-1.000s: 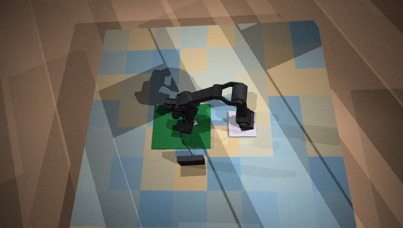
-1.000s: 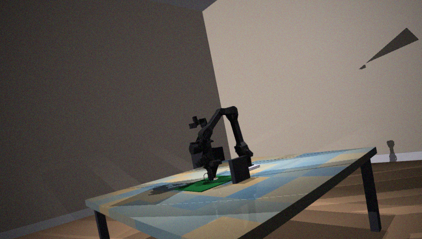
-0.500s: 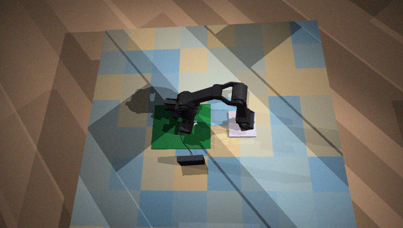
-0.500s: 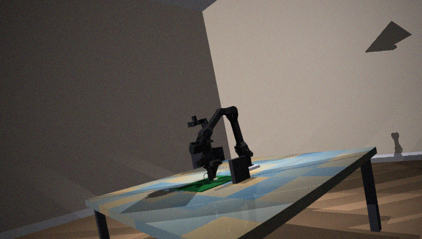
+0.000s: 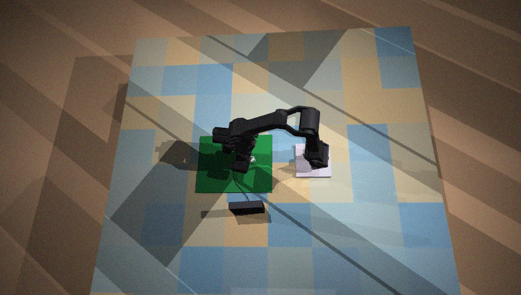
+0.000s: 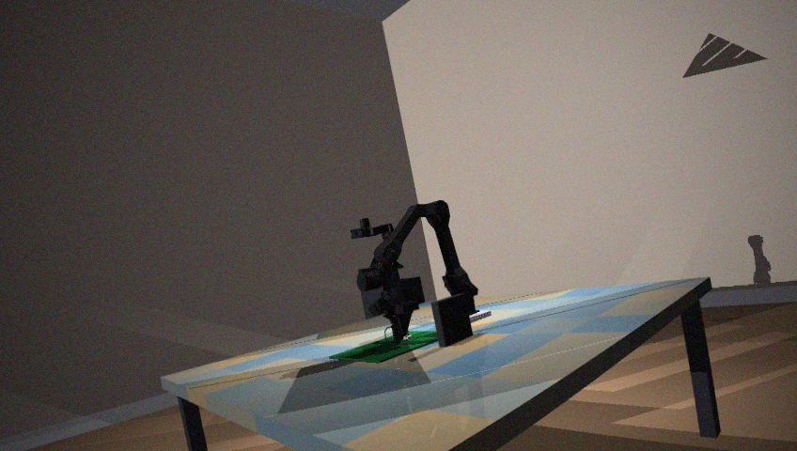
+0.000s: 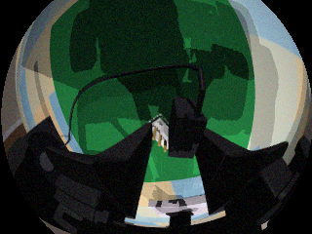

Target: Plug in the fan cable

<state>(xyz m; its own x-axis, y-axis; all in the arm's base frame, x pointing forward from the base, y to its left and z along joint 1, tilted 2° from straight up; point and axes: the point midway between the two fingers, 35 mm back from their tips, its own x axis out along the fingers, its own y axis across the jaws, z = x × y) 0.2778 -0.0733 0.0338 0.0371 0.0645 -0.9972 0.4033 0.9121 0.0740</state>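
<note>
My gripper (image 6: pixel 398 339) (image 7: pixel 172 128) is low over the green board (image 5: pixel 261 184) (image 6: pixel 366 355) (image 7: pixel 180 172), open around the black plug (image 7: pixel 183 131). The plug is against the right finger in the wrist view. The white header (image 5: pixel 252 159) (image 6: pixel 407 336) (image 7: pixel 160 128) shows between the left finger and the plug, with a few gold pins bare. The plug hides the rest of it, so whether they touch is unclear. The black cable (image 7: pixel 141 71) rises from the plug and loops left to the black fan (image 5: pixel 246 207) (image 6: pixel 451 321). The top view hides the fingertips and plug.
The fan block stands just off the board's near edge in the top view. The arm's base stands on a pale plate (image 5: pixel 301 171) right of the board. All rest on a patchwork-coloured table (image 5: pixel 369 226) (image 6: pixel 520 357). Hard shadows cross the board.
</note>
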